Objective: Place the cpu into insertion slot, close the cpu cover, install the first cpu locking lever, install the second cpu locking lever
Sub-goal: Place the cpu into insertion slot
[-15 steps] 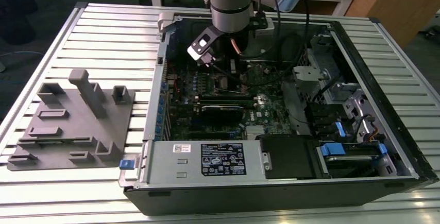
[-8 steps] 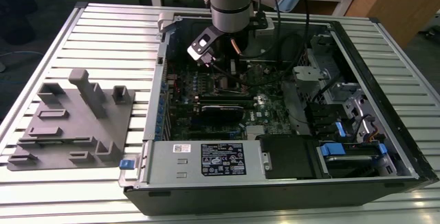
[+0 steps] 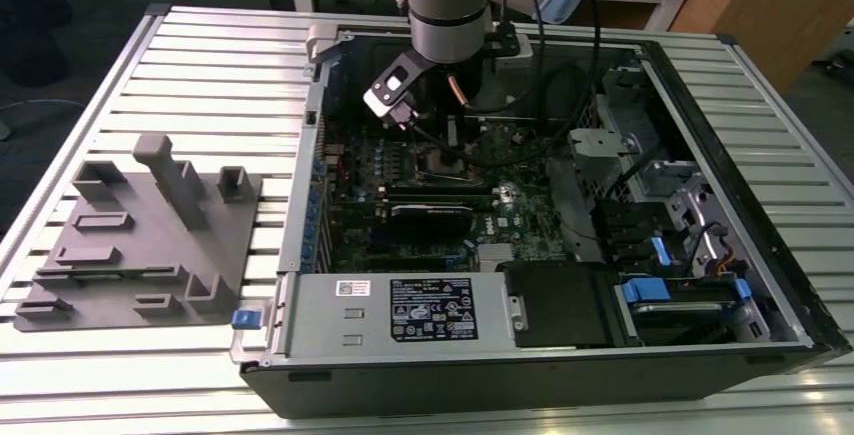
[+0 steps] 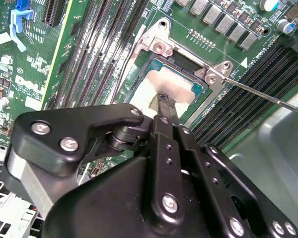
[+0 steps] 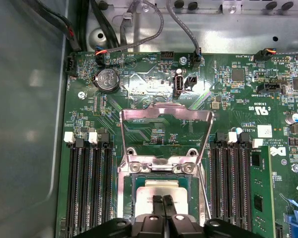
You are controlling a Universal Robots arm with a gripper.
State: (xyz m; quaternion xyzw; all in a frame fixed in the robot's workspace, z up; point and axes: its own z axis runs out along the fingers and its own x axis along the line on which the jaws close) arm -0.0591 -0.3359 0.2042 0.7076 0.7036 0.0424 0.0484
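Slatted bench, open computer case: the hand, pressed together, touched the cpu lying in the insertion slot, cpu cover raised.

One cpu, one cover, one case

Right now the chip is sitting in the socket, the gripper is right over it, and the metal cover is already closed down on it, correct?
No, the cover is not closed. In the first wrist view it stands swung back, away from the socket. The chip does sit in the socket, with the gripper right over it.
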